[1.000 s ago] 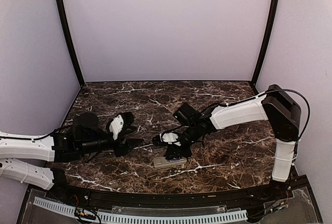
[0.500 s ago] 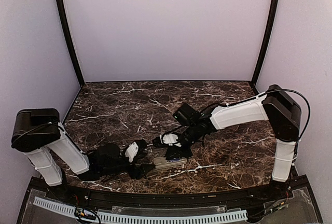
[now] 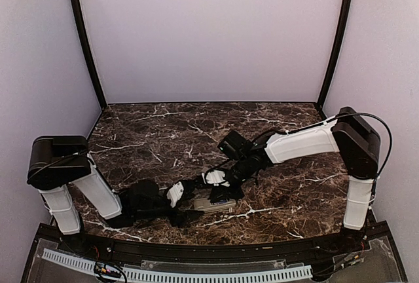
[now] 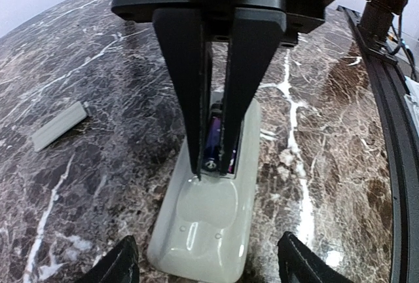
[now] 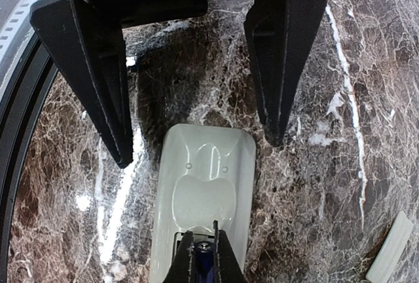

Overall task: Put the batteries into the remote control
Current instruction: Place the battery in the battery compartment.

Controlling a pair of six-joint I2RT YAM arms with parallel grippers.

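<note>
Watching the right pincer (image 4: 211, 173) through the left wrist camera. Its two black fingers are standing almost together, nipping a slim blue-purple cylindrical battery (image 4: 213, 140). They are pressing it into the open bay of the small oblong grey-beige-backed remote control (image 4: 204, 221). The remote is lying face down on the dark marble table (image 3: 150, 132), near the front edge and between the two arms.

I am reading the steep approach as deliberate: only narrow tips coming from above are going to fit between the bay walls. A trace of blue is showing beside the right-hand finger, but I cannot tell whether a second battery is lying alongside.

The left pincer (image 5: 200, 147) is hovering wide, one finger at each side of the remote's rounded end. As far as I can see, neither finger is touching it. I am judging this as a bracing position, there to stop the body sliding under the push.

The flat grey rectangular cover piece (image 4: 59, 126) is lying well apart on the table, clear of both arms and not yet fitted.

I am expecting some risk on release, since a battery that is not fully seated may spring out. Polarity markings are not showing clearly enough to read.
</note>
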